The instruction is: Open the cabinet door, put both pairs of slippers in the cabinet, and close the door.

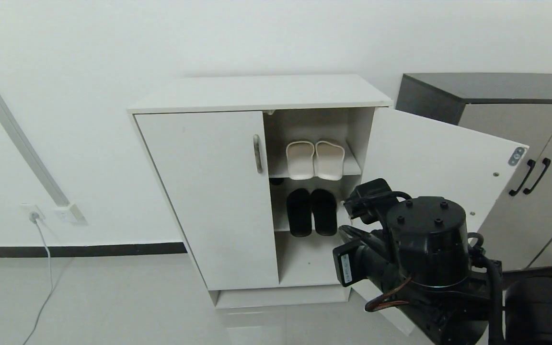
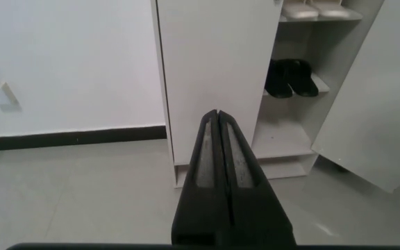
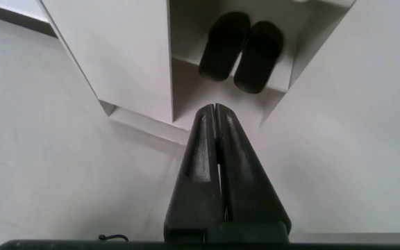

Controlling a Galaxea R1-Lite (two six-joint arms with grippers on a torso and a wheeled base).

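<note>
Grippers are both closed, fingers pressed flat together, with nothing held. The right gripper sits in front of the cabinet, aimed at the lower part of its open half, close beside the inner face of the open right door. The left gripper sits in front of the cabinet, facing the foot of the closed left door.

The black slippers lie side by side, touching, on the cabinet's middle shelf. The white slippers lie side by side on the upper shelf, directly above the black pair. A vertical metal handle is fixed to the left door at the edge next to the opening.

A dark grey cupboard stands to the right of the cabinet, behind the open door. A wall socket with a cable is mounted left of the cabinet.
</note>
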